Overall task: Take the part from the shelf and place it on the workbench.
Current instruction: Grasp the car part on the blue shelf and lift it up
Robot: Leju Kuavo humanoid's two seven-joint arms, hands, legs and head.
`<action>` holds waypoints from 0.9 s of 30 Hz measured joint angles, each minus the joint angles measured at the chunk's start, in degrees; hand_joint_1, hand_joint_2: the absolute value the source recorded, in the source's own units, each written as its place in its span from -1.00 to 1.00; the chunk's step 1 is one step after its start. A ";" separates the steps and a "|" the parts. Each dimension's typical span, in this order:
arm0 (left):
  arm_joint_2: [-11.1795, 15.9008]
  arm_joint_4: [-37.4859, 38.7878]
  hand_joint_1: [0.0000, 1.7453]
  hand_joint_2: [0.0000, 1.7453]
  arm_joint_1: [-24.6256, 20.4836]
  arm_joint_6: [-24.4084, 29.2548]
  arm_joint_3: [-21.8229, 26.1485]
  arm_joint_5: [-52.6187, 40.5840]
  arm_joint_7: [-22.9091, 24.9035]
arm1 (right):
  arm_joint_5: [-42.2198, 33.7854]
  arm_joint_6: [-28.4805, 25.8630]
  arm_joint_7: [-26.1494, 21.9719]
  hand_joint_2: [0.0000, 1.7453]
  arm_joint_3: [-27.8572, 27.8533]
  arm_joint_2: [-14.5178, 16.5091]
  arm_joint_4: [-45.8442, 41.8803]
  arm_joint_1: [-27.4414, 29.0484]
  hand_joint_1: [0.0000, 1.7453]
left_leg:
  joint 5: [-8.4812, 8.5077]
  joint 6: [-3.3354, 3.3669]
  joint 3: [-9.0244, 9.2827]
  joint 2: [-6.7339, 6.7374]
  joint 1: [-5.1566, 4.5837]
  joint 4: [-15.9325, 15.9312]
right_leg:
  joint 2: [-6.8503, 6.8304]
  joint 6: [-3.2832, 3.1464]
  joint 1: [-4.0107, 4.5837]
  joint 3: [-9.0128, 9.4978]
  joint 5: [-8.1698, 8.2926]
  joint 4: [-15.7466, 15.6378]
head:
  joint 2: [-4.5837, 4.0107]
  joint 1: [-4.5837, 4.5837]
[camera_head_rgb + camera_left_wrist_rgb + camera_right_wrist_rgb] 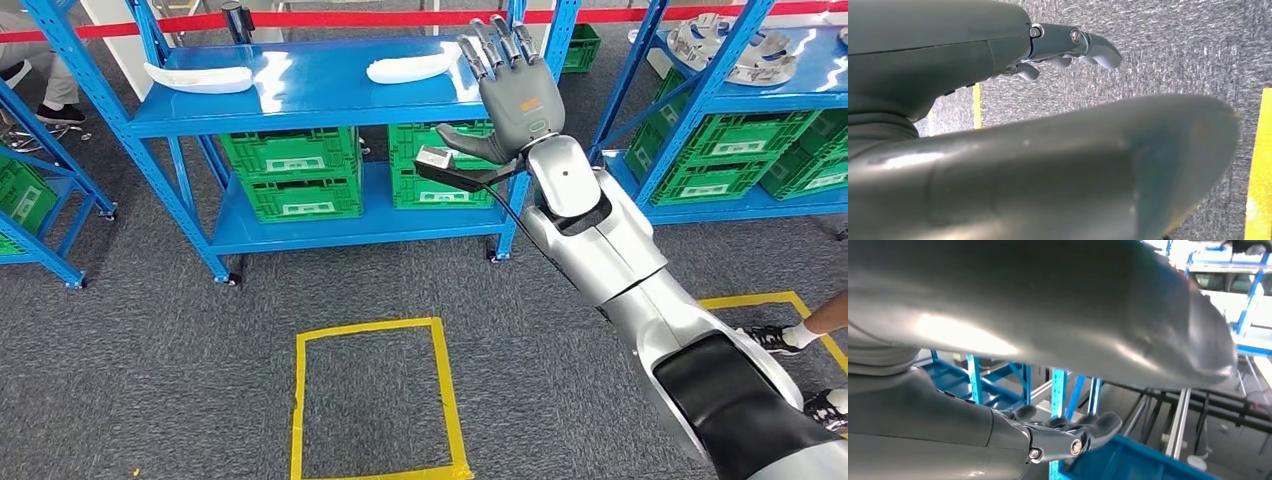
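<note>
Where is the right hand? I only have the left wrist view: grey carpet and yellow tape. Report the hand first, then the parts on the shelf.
Observer: In the head view, the right hand is raised with its fingers spread. It holds nothing and is in front of the blue metal shelf.
Operator: Now the parts.
Observer: Two lie on the top board. One white curved part is just left of the hand in the picture, and a second white curved part is near the board's left end.
Operator: Tell me what sits below them.
Observer: Green plastic crates stand on the lower board.
</note>
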 joint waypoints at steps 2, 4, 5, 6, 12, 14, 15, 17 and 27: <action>-0.08 0.02 -1.00 -1.00 0.09 0.00 0.00 0.29 -0.04 | -0.23 -0.16 0.07 -1.00 0.03 -0.63 -0.35 0.79 -1.00 | 0.06 0.24 0.11 0.23 0.12 -0.23 | -0.11 0.22 -0.12 -3.86 -2.81 6.90 | 0.00 0.17; -0.10 0.03 -1.00 -1.00 0.21 -0.04 0.00 0.38 -0.13 | -0.39 -0.32 0.19 -1.00 0.08 -1.02 -0.56 2.18 -1.00 | -0.18 0.26 0.19 0.32 0.14 -0.13 | -0.13 0.41 -0.26 -8.27 -4.57 13.75 | 0.00 0.21; -0.11 0.03 -1.00 -1.00 0.28 -0.10 0.00 0.38 -0.17 | -0.43 -0.43 0.31 -1.00 0.13 -1.20 -0.66 2.93 -1.00 | -0.42 0.18 0.32 0.33 0.18 -0.02 | -0.14 0.45 -0.34 -9.48 -3.97 14.85 | 0.00 0.22; -0.13 0.03 -1.00 -1.00 0.32 -0.17 0.00 0.38 -0.20 | -0.44 -0.54 0.45 -1.00 0.21 -1.37 -0.77 3.55 -1.00 | -0.74 0.04 0.54 0.31 0.25 0.15 | -0.16 0.46 -0.43 -9.42 -2.17 13.49 | 0.00 0.22; -0.15 0.02 -1.00 -1.00 0.19 -0.15 0.24 0.45 0.03 | -0.35 -0.94 1.15 -1.00 0.54 -1.69 -1.23 5.97 -1.00 | -3.26 -1.95 0.91 0.23 0.43 1.25 | -0.18 -0.62 -0.09 -3.34 4.14 -1.22 | 0.00 0.26; -0.17 -0.02 -1.00 -1.00 0.15 -0.15 0.32 0.60 0.01 | -0.26 -1.04 1.12 -1.00 0.57 -1.49 -1.34 6.54 -1.00 | -3.68 -2.58 1.33 0.26 0.49 1.06 | -0.05 -1.41 -0.22 -3.06 3.74 -1.33 | 0.00 0.15; -0.17 -0.05 -1.00 -1.00 0.13 -0.15 0.33 0.73 -0.08 | -0.18 -1.08 1.09 -1.00 0.57 -1.30 -1.40 6.66 -1.00 | -4.20 -2.97 1.14 0.29 0.51 1.85 | -0.05 -1.81 -0.33 -2.73 3.54 -1.48 | 0.00 0.05; -0.15 -0.09 -1.00 -1.00 0.10 -0.16 0.40 1.03 -0.26 | 0.17 -1.11 0.98 -1.00 0.58 -0.67 -1.52 6.82 -1.00 | -6.47 -3.70 -1.79 0.34 0.68 7.47 | -0.10 -2.40 -0.52 -1.98 3.12 -1.76 | 0.00 -0.11; -0.10 0.14 -1.00 -1.00 1.02 -0.33 0.85 1.38 -0.80 | 1.61 -1.60 0.52 -1.00 0.89 2.68 -1.50 8.07 -1.00 | 2.81 -3.14 -6.12 0.28 0.55 2.91 | 0.12 -1.34 -0.26 0.97 0.56 -1.99 | 0.00 -0.28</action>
